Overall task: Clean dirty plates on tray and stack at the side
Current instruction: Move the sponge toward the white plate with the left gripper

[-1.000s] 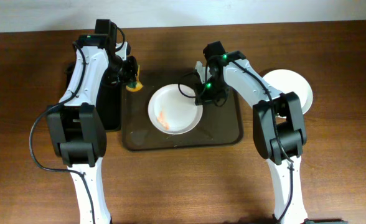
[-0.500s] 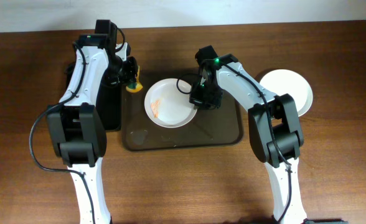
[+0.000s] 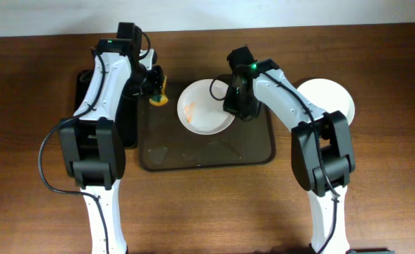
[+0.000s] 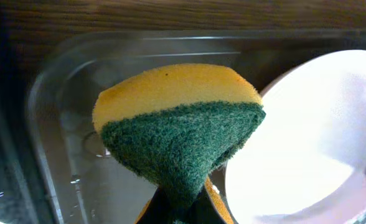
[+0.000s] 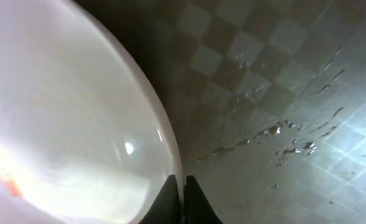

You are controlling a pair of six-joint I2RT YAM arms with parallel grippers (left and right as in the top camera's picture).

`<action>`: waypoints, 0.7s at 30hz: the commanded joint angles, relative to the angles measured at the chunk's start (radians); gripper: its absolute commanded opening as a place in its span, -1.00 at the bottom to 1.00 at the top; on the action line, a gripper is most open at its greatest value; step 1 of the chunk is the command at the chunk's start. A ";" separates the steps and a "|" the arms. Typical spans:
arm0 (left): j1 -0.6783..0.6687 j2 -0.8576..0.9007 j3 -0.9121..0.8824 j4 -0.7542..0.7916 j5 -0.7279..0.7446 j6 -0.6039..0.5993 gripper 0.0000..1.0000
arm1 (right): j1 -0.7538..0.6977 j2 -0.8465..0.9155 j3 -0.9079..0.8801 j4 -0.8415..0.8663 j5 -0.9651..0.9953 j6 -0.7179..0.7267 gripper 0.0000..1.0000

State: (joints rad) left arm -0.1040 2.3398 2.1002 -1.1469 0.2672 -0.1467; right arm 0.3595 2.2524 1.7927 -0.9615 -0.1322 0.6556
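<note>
A white plate (image 3: 206,107) with an orange smear is lifted and tilted over the far part of the dark brown tray (image 3: 250,148). My right gripper (image 3: 233,106) is shut on its right rim. In the right wrist view the fingertips (image 5: 169,200) pinch the plate (image 5: 65,124) edge, with the wet tray (image 5: 282,124) below. My left gripper (image 3: 153,86) is shut on a yellow and green sponge (image 3: 158,93), just left of the plate. The left wrist view shows the sponge (image 4: 180,124) close beside the plate (image 4: 314,137). A second white plate (image 3: 329,102) lies on the table to the right of the tray.
A black bin (image 3: 126,123) stands against the tray's left side, mostly under my left arm. Water drops and small specks lie on the tray floor (image 3: 200,152). My right arm reaches across the tray's far right corner.
The right gripper has closed on the plate's rim and carried it from the tray's middle toward the far side, tilting it. The left arm with the sponge has shifted slightly right toward it.
</note>
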 commanded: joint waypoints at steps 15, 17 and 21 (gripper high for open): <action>-0.129 0.018 0.011 0.024 -0.013 0.127 -0.99 | -0.011 -0.019 -0.190 0.171 -0.072 -0.001 -0.92; -0.137 0.028 0.008 0.025 -0.013 0.152 -0.99 | -0.021 -0.019 -0.192 0.193 -0.131 -0.044 -0.92; -0.148 0.043 0.008 0.023 -0.010 0.209 -0.99 | -0.046 -0.019 -0.228 0.270 -0.243 -0.112 -0.92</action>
State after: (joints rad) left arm -0.2508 2.3554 2.1002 -1.1229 0.2600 -0.0086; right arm 0.3279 2.2093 1.6131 -0.7197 -0.2916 0.6102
